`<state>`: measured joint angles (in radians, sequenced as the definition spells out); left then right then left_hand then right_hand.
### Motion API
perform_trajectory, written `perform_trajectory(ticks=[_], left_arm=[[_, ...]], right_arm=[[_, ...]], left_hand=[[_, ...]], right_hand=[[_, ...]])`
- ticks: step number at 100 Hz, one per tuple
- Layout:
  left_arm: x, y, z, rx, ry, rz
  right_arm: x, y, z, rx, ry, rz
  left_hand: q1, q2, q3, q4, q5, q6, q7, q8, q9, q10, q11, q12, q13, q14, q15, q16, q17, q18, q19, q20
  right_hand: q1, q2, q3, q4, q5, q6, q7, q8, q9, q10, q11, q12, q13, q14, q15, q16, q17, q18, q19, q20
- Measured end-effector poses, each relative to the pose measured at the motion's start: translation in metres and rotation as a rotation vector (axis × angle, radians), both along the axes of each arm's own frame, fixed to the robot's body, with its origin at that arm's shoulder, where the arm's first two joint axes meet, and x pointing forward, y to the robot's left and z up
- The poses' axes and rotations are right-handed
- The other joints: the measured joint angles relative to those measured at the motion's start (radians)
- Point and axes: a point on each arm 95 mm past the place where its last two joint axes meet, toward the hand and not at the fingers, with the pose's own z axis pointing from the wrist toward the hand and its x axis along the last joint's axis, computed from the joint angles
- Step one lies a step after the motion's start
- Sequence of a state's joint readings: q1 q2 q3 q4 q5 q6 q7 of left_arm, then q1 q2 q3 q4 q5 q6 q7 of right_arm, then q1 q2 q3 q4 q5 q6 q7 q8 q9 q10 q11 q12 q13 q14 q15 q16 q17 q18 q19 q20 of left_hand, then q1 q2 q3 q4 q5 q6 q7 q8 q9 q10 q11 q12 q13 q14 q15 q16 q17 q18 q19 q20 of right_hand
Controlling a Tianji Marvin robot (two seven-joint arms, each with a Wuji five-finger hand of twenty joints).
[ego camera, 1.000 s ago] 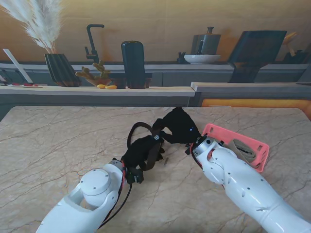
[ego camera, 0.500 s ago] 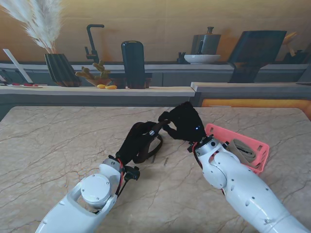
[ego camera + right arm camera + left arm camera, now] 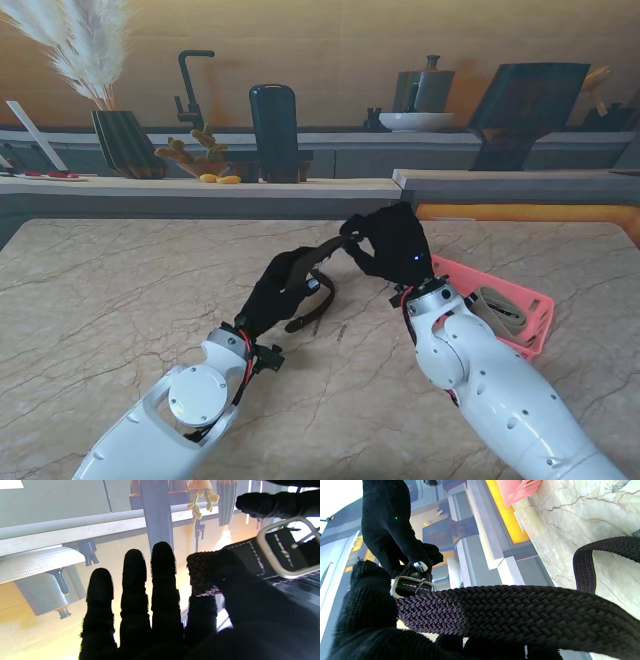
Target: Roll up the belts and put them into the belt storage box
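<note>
A dark woven belt [image 3: 318,297] with a silver buckle [image 3: 413,585] hangs above the marble table [image 3: 120,300], stretched between my two black-gloved hands. My left hand [image 3: 277,288] is open at the strap's middle, and a loop droops under it toward the table. My right hand [image 3: 395,245], farther from me, pinches the buckle end [image 3: 287,550] between thumb and forefinger while its other fingers [image 3: 160,580] stay straight. The pink belt storage box [image 3: 495,280] lies on the table right of my right arm, with a rolled belt [image 3: 503,308] inside it.
Beyond the table's far edge runs a counter with a ribbed vase of pampas grass [image 3: 125,140], a black faucet [image 3: 190,90], a dark cylinder [image 3: 273,130], a white bowl [image 3: 415,121] and a dark slanted board [image 3: 525,105].
Both hands have risen and moved apart. The belt has come up off the table and is pulled straighter between them.
</note>
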<state>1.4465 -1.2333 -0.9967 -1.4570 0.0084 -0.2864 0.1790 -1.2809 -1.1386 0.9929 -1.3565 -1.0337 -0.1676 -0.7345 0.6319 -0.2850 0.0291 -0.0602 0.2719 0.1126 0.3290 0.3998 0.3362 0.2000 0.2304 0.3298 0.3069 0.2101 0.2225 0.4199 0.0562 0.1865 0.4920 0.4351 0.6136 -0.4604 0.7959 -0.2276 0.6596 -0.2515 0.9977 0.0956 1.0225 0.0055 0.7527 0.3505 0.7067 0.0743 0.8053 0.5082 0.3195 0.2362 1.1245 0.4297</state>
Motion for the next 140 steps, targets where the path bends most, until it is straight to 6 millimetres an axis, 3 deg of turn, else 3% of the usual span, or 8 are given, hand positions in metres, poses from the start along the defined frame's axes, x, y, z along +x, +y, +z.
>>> perform_trajectory(ticks=[5, 11, 27, 50, 64, 100, 126, 140], left_arm=[[0.000, 0.000, 0.000, 0.005, -0.002, -0.001], [0.000, -0.001, -0.001, 0.018, -0.009, -0.002], [0.001, -0.008, -0.003, 0.083, -0.038, 0.008], [0.004, -0.023, -0.008, 0.123, -0.038, 0.062], [0.008, -0.029, -0.009, 0.142, -0.083, 0.142], [0.013, -0.034, -0.004, 0.058, -0.062, 0.216], [0.015, -0.036, 0.000, 0.019, -0.077, 0.226], [0.016, -0.036, -0.001, 0.014, -0.077, 0.232]], right_arm=[[0.000, 0.000, 0.001, 0.005, -0.006, -0.006], [0.000, 0.000, 0.003, 0.013, -0.013, -0.016], [0.000, 0.002, 0.004, 0.048, -0.010, -0.034], [0.003, 0.016, -0.006, 0.071, 0.044, -0.016], [0.005, 0.024, -0.019, 0.074, 0.107, 0.003], [0.002, 0.040, -0.039, 0.099, 0.213, 0.052], [-0.003, 0.056, -0.054, 0.143, 0.334, 0.139], [-0.005, 0.063, -0.061, 0.182, 0.377, 0.164]], left_hand=[[-0.081, -0.042, 0.166, 0.000, -0.016, 0.000, -0.001, -0.026, -0.011, 0.000, 0.000, -0.009, -0.009, -0.002, -0.004, -0.012, 0.002, -0.012, -0.002, -0.023], [-0.119, -0.054, 0.266, 0.001, -0.028, 0.000, -0.008, -0.030, -0.023, 0.000, -0.002, -0.009, -0.010, -0.007, -0.006, -0.022, 0.004, -0.030, -0.012, -0.037], [-0.123, -0.054, 0.300, 0.001, -0.077, 0.000, -0.025, -0.050, -0.075, 0.000, -0.011, -0.046, -0.060, -0.019, -0.019, -0.050, -0.002, -0.085, -0.032, -0.073], [-0.038, -0.051, 0.286, 0.001, -0.115, 0.014, -0.189, -0.138, -0.137, 0.000, -0.039, -0.095, -0.140, -0.032, 0.003, -0.064, -0.052, -0.126, -0.025, -0.134], [0.020, 0.015, 0.180, 0.001, -0.117, 0.026, -0.270, -0.112, -0.149, 0.000, -0.068, -0.097, -0.176, -0.040, 0.030, -0.075, -0.074, -0.135, -0.002, -0.151], [0.020, 0.053, 0.112, 0.001, -0.117, 0.025, -0.300, -0.150, -0.149, 0.000, -0.095, -0.099, -0.189, -0.053, 0.045, -0.087, -0.078, -0.147, -0.013, -0.176], [0.020, 0.086, 0.069, 0.001, -0.117, 0.002, -0.304, -0.174, -0.149, -0.029, -0.095, -0.076, -0.189, -0.070, 0.048, -0.087, -0.078, -0.156, 0.000, -0.175], [0.069, 0.127, 0.029, -0.004, -0.118, 0.001, -0.304, -0.131, -0.148, -0.038, -0.035, -0.059, -0.174, -0.072, 0.067, -0.086, -0.077, -0.156, 0.059, -0.151]], right_hand=[[0.000, -0.001, 0.000, 0.000, 0.004, 0.006, -0.001, 0.000, 0.000, 0.001, 0.000, 0.000, 0.011, 0.002, 0.009, 0.000, 0.001, 0.000, 0.002, -0.005], [0.000, -0.001, 0.007, 0.000, 0.006, 0.013, -0.001, 0.001, 0.000, 0.003, 0.000, 0.000, 0.011, 0.004, 0.021, 0.000, 0.001, 0.001, 0.004, -0.005], [0.000, -0.009, 0.020, 0.000, 0.013, 0.023, -0.001, 0.001, 0.001, 0.015, 0.002, 0.000, 0.011, 0.011, 0.021, 0.000, 0.001, 0.009, 0.006, -0.006], [0.000, -0.012, 0.035, 0.000, 0.029, 0.055, -0.002, 0.009, 0.019, 0.038, 0.010, 0.000, 0.011, 0.018, 0.024, 0.002, 0.001, 0.015, 0.013, -0.016], [0.000, -0.020, 0.044, -0.001, 0.043, 0.076, -0.002, 0.011, 0.019, 0.041, 0.012, 0.000, 0.011, 0.025, 0.025, 0.004, 0.001, 0.025, 0.013, -0.017], [-0.001, -0.021, 0.053, -0.002, 0.072, 0.123, -0.002, 0.025, 0.032, 0.055, 0.012, 0.008, 0.021, 0.034, 0.046, 0.013, 0.001, 0.026, 0.013, -0.018], [-0.004, -0.047, 0.053, -0.004, 0.108, 0.158, -0.001, 0.041, 0.039, 0.063, 0.012, 0.008, 0.031, 0.042, 0.050, 0.013, 0.000, 0.027, 0.014, -0.018], [-0.004, -0.049, 0.051, -0.016, 0.118, 0.163, 0.000, 0.041, 0.055, 0.063, 0.011, 0.008, 0.048, 0.040, 0.049, 0.014, 0.000, 0.027, 0.014, -0.018]])
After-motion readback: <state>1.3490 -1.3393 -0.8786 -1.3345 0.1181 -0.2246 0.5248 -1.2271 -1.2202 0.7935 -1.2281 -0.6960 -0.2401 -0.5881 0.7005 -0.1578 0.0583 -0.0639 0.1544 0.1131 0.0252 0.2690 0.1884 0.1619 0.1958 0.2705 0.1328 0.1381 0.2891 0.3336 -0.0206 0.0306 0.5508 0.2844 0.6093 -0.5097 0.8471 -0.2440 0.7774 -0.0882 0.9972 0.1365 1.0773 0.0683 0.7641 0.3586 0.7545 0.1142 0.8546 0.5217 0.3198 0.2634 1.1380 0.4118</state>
